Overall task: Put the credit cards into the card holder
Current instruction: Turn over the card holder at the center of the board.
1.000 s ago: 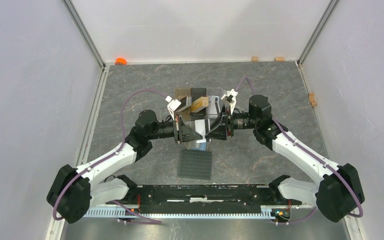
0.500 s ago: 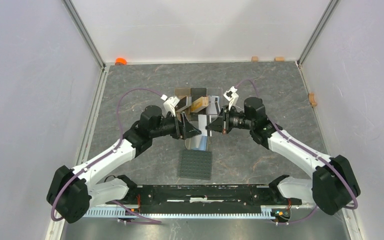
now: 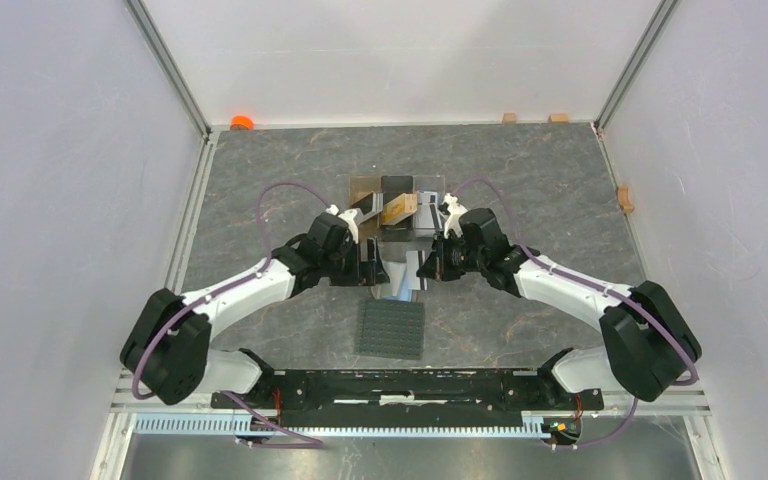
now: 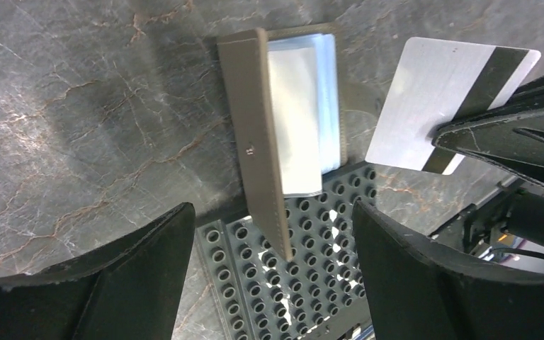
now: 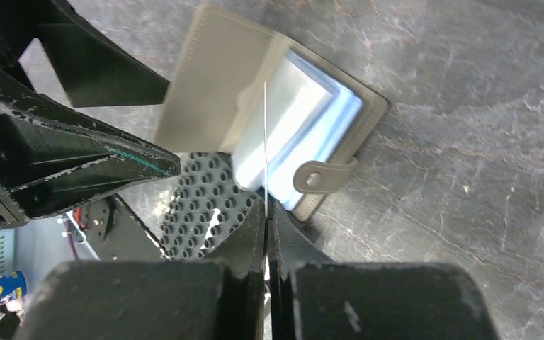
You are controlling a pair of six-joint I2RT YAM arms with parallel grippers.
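right pincer (image 5: 266, 207) pinching card (image 4: 432, 92), open card holder (image 4: 258, 134)

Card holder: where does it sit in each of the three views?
Top external: card holder at centre, just beyond the studded mat.
Left wrist: card holder upper centre, open, its end over the mat.
Right wrist: card holder upper centre, open.
Shared landmark: the studded mat.
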